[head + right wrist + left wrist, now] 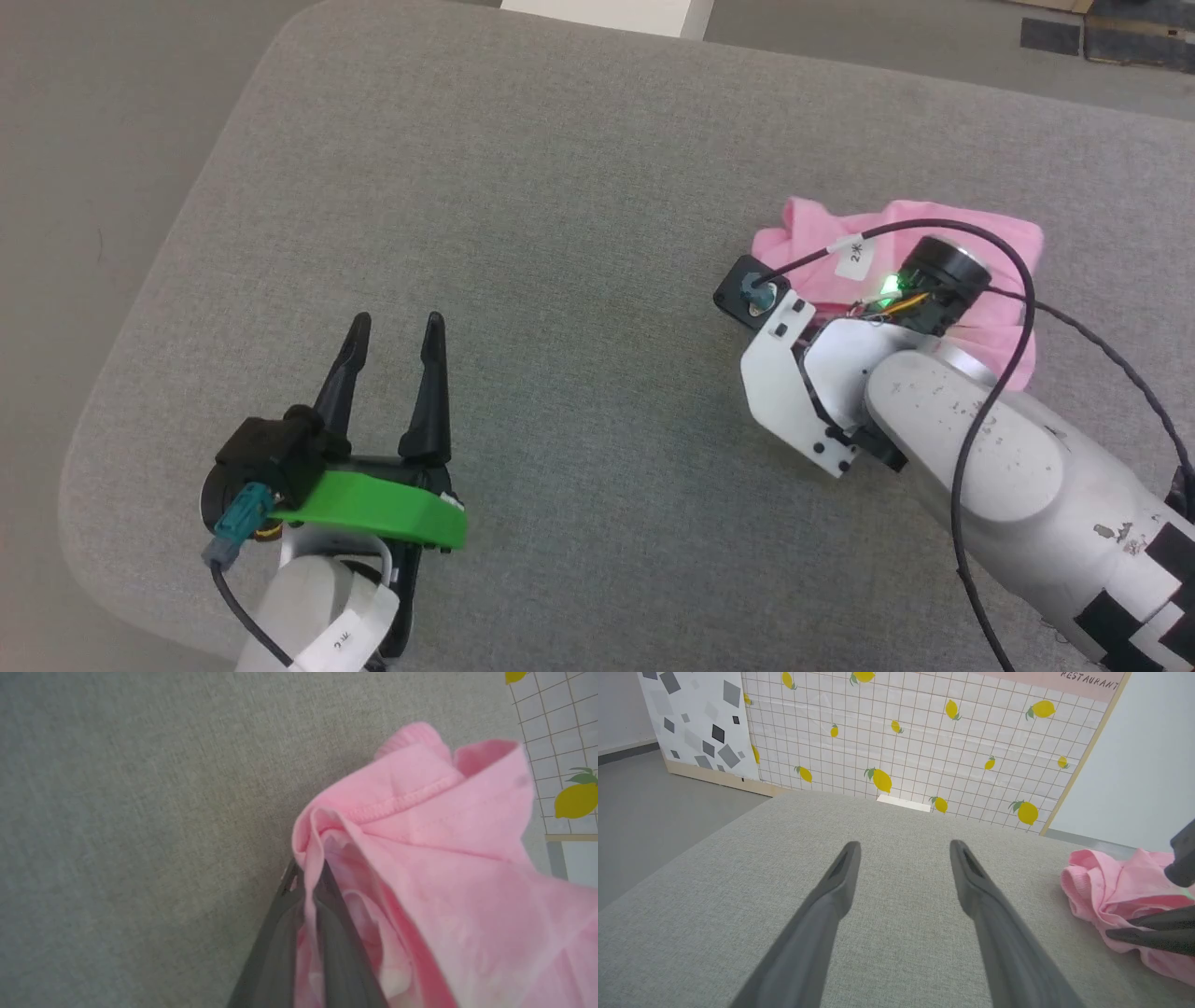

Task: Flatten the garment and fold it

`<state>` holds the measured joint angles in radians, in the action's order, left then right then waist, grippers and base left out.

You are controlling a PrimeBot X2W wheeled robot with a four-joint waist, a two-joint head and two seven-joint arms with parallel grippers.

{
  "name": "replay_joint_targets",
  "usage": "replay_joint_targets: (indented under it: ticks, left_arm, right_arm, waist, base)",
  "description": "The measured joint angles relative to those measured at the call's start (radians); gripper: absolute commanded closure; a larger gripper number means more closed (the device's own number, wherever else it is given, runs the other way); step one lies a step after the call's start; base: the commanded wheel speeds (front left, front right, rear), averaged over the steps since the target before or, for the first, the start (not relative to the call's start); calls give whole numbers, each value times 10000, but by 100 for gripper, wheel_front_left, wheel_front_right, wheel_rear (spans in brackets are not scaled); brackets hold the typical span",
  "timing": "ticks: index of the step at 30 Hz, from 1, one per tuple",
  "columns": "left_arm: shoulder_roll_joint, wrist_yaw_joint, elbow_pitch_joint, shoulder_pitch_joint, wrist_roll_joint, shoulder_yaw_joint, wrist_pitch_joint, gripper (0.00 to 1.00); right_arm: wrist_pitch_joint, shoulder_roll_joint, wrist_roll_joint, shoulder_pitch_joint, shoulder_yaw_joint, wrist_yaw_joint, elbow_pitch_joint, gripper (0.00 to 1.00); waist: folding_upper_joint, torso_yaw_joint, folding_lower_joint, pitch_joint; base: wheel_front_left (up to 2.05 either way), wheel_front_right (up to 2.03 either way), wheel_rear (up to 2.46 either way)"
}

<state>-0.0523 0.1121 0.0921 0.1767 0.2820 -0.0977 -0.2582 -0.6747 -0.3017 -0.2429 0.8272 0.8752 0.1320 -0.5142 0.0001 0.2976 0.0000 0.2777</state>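
Observation:
The light-pink garment (990, 238) lies bunched in a wrinkled heap at the right side of the grey table, partly hidden under my right wrist. In the right wrist view my right gripper (306, 877) is shut on a fold of the garment (434, 826), with pink cloth pinched between its dark fingers (280, 933). In the left wrist view the garment (1115, 891) sits at the right edge, with the right gripper's fingertips (1134, 934) in it. My left gripper (397, 327) hovers open over bare table at the lower left, well apart from the garment, with nothing between its fingers (831, 886).
The grey fabric-covered table (523, 205) has a rounded corner at the left and a front edge close to my left arm. A black cable (1027, 280) loops over my right wrist. A lemon-patterned tiled panel (924, 732) stands beyond the table's far edge.

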Motion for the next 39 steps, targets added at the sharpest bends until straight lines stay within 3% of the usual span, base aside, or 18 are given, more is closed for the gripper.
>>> replay_joint_targets:
  ticks: [1, 2, 3, 9, 13, 20, 24, 28, 34, 39]
  left_arm:
    - [0, -8, -2, 1, 0, 10, 0, 0]
    - [0, -36, -6, 1, -2, 19, 0, 0]
    - [0, -48, -12, 1, -2, 27, 0, 0]
    - [0, -79, -25, -6, -31, 134, 0, 0]
    - [-2, -77, -35, -47, -127, 263, 0, 0]
    - [0, -73, -96, -284, -186, 520, 0, 0]
    - [0, -73, -117, -346, -196, 577, 0, 0]
    - [0, -73, -111, -402, -196, 602, 0, 0]
    - [2, -82, -17, -440, -196, 548, 0, 0]
    - [2, -88, 79, -553, -196, 518, 0, 0]
  right_arm:
    - [67, 0, -184, 19, 90, 0, -52, 84]
    - [213, -4, -347, 30, 151, 0, -71, 56]
    - [328, 6, -493, 31, 148, 0, -84, 0]
    - [1699, 10, -1315, 27, 46, 2, 506, 0]
    - [3039, -19, -1369, -63, -874, 2, 1342, 0]
    - [4999, 94, -673, -2035, -4199, 2, 2502, 0]
    - [6075, 811, -128, -3717, -6539, 2, 3202, 0]
    - [7083, 1693, 395, -5102, -8218, 0, 3824, 0]
    - [8251, 2282, 825, -6475, -9580, 0, 4253, 0]
    - [8799, 2431, 1053, -7202, -9821, 0, 4345, 0]
  waist:
    - [0, -5, 0, 7]
    - [0, -24, 0, 3]
    - [0, -45, 0, -8]
    - [-1, -280, 0, -218]
    - [0, -498, 0, -482]
    - [0, -1019, 0, -1005]
    - [0, -1381, 0, -1245]
    - [0, -1745, 0, -1439]
    - [0, -2198, 0, -1690]
    - [0, -2481, 0, -1929]
  base:
    - [0, 0, 0]
    - [0, 0, 0]
    - [0, 0, 0]
    - [0, 0, 0]
    - [0, 0, 0]
    - [0, 0, 0]
    - [0, 0, 0]
    - [0, 0, 0]
    - [0, 0, 0]
    - [0, 0, 0]
